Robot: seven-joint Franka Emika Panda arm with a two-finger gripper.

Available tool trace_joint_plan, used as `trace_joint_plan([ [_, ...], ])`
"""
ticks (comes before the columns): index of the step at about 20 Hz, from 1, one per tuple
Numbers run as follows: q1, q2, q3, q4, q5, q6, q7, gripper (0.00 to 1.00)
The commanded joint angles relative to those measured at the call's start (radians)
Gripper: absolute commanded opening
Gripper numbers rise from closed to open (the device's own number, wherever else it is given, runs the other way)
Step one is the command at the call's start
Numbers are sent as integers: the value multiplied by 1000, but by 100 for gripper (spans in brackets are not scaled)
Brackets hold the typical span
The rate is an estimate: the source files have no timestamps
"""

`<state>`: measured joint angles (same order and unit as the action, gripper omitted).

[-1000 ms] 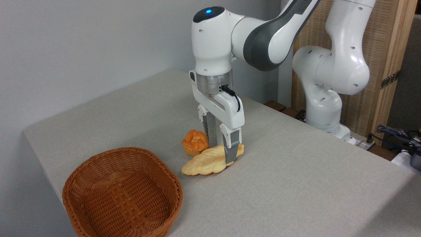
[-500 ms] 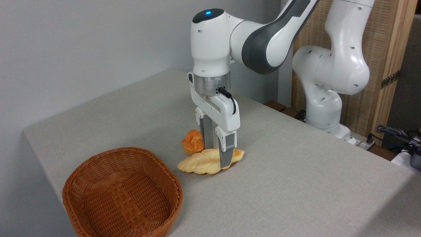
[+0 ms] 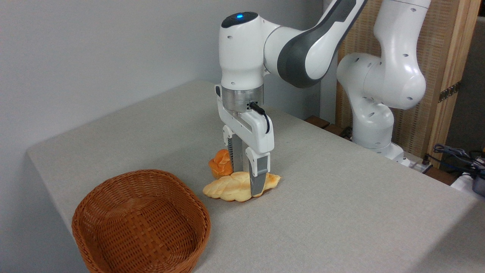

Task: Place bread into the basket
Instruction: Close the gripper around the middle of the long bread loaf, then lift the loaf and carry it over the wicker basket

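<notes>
The bread (image 3: 226,187), a long pale-golden braided loaf, lies on the table just right of the basket (image 3: 141,173), a round brown wicker bowl with nothing in it at the front left. My gripper (image 3: 247,182) points straight down over the loaf's right half. Its near finger (image 3: 257,178) stands in front of the loaf and the far one behind it, both wide open. The loaf still touches the tabletop.
A small round orange-brown bun (image 3: 218,167) sits directly behind the loaf, touching or nearly touching the far finger. The grey table (image 3: 341,212) has its left edge close beside the basket. The arm's white base (image 3: 373,129) stands at the back right, with cables at the far right.
The gripper has slid left along the loaf toward its middle and its fingers have stayed wide open. The loaf has swung slightly, its left end moving left and up in the picture.
</notes>
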<state>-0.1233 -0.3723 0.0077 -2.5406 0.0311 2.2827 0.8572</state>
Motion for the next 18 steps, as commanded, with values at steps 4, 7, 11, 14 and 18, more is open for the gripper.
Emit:
trace_joint_plan([
  [4,-4,6,6,3,66,34,13,42],
  [7,-4,4,6,3,66,34,13,42],
  [11,-6,7,6,3,66,29,13,42],
  [14,-6,7,6,3,67,29,13,42],
  [18,-6,4,6,5,67,29,11,42],
])
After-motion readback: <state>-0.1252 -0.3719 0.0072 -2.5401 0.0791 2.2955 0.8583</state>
